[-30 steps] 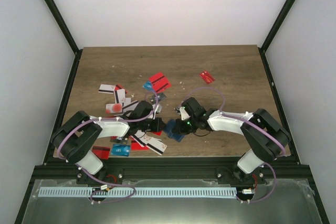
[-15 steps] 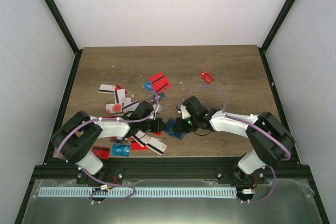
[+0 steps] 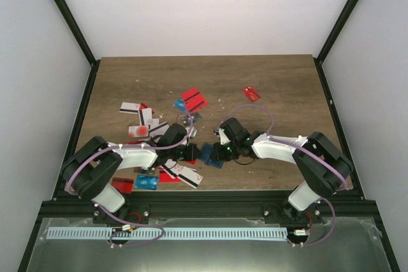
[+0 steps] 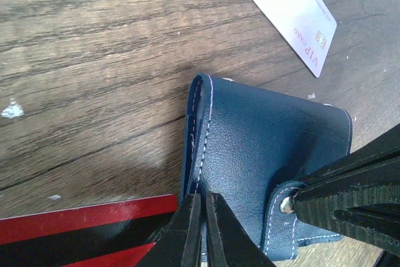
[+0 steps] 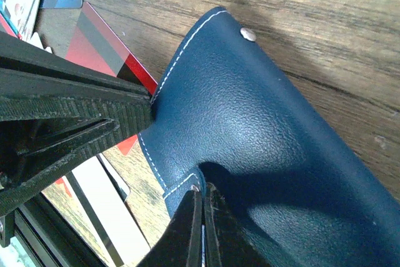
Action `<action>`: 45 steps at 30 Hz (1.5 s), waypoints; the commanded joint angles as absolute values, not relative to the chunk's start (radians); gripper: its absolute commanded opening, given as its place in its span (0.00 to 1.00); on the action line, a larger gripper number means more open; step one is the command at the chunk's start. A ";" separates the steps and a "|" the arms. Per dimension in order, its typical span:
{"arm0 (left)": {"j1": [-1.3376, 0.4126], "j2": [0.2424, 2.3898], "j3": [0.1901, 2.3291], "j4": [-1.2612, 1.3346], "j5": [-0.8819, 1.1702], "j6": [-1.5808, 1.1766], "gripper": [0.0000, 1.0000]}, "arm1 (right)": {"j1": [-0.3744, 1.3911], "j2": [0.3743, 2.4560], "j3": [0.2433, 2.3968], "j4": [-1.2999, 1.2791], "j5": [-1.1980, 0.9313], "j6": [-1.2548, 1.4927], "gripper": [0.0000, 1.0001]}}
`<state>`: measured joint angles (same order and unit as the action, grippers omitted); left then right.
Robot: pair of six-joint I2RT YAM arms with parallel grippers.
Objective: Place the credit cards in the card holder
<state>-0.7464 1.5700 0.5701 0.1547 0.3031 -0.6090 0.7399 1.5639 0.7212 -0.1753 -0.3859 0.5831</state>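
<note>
Credit cards (image 3: 145, 117) lie scattered at left, none loaded. Left gripper (image 4: 201, 226) is closed tight on the near-centre card holder (image 4: 269, 136) edge. Right gripper (image 5: 201, 220), drawn slightly leftward since, is pinched on its tab. The clasp is apparently still unreleased.

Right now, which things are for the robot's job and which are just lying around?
For the job: the navy card holder, pinched by the left gripper and right gripper; the credit cards, like the red ones and the white VIP card.
Just lying about: small white specks on the wooden table.
</note>
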 commanded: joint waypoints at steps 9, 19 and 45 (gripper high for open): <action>-0.788 1.532 0.559 0.071 0.308 -0.586 0.06 | 0.739 1.703 0.751 -0.281 -0.157 0.570 0.01; -0.800 1.485 0.561 0.045 0.245 -0.585 0.06 | 0.738 1.824 0.780 -0.353 -0.136 0.579 0.01; -0.744 1.636 0.888 -0.114 0.040 -0.464 0.06 | 0.734 1.851 0.735 -0.308 -0.226 0.608 0.01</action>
